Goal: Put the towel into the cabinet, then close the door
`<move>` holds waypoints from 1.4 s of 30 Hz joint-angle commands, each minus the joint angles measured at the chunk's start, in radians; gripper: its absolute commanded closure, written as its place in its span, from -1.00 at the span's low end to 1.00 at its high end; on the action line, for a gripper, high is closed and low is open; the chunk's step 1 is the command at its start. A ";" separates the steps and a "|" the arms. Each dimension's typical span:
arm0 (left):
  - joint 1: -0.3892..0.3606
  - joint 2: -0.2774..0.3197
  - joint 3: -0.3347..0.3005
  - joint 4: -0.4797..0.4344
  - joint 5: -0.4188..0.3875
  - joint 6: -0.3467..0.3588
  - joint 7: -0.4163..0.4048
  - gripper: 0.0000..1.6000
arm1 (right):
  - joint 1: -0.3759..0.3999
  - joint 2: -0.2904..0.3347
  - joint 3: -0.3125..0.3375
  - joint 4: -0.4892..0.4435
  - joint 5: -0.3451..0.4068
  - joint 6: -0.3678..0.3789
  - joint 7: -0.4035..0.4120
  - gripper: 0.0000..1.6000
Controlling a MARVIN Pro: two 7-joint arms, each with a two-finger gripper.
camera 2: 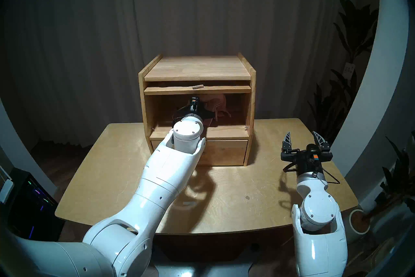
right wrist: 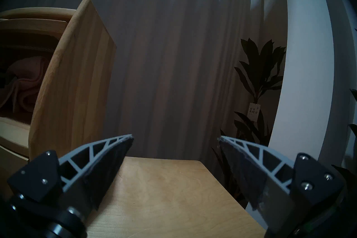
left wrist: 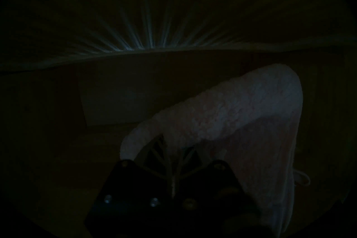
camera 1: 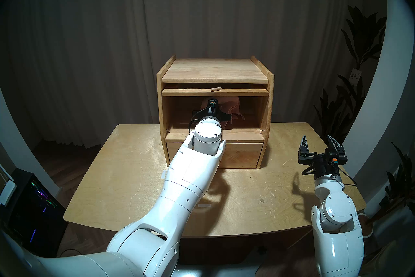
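The light-wood cabinet point(camera 1: 215, 69) stands at the back of the table point(camera 1: 134, 179). Its door point(camera 1: 247, 92) is swung up flat under the top, with the peg handle point(camera 1: 216, 89) lying on it. My left arm reaches into the open compartment. In the dark left wrist view my left gripper point(left wrist: 172, 162) is shut on the pale pink towel point(left wrist: 241, 106). The towel point(camera 1: 233, 104) hangs bunched inside the compartment, right of the wrist. My right gripper point(camera 1: 318, 142) is open and empty, above the table to the right of the cabinet point(right wrist: 77, 77). The towel point(right wrist: 25, 81) also shows in the right wrist view.
The drawer point(camera 1: 242, 155) below the compartment is shut. A potted plant point(camera 1: 359, 67) stands beyond the table's right edge. A dark computer case point(camera 1: 33, 202) stands on the floor to the left. A curtain hangs behind the cabinet.
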 commanded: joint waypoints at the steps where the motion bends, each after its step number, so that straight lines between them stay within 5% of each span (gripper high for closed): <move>1: -0.085 -0.019 -0.004 0.039 0.026 -0.029 0.041 1.00 | 0.002 -0.001 -0.001 -0.024 0.001 -0.004 0.000 -1.00; 10: -0.105 -0.033 -0.006 0.070 0.025 -0.029 0.061 1.00 | 0.002 -0.001 -0.001 -0.024 0.001 -0.004 0.000 -1.00; 12: -0.092 -0.034 -0.006 0.050 0.024 -0.021 0.066 -0.18 | 0.002 -0.001 -0.001 -0.024 0.001 -0.004 0.000 -1.00; 13: -0.085 -0.034 -0.007 0.038 0.023 -0.017 0.067 -1.00 | 0.002 -0.001 -0.001 -0.024 0.001 -0.004 0.000 -1.00; 20: 0.017 -0.050 0.002 -0.080 -0.021 0.018 0.038 -1.00 | 0.003 0.000 -0.001 -0.022 0.001 -0.005 0.000 -1.00; 29: 0.127 0.031 0.101 -0.189 -0.073 0.040 0.003 -1.00 | 0.007 0.001 -0.001 -0.013 0.000 -0.005 0.000 -1.00; 42: 0.290 0.163 0.075 -0.382 -0.038 0.065 0.043 -1.00 | 0.010 0.002 -0.001 0.000 0.000 -0.004 0.000 -1.00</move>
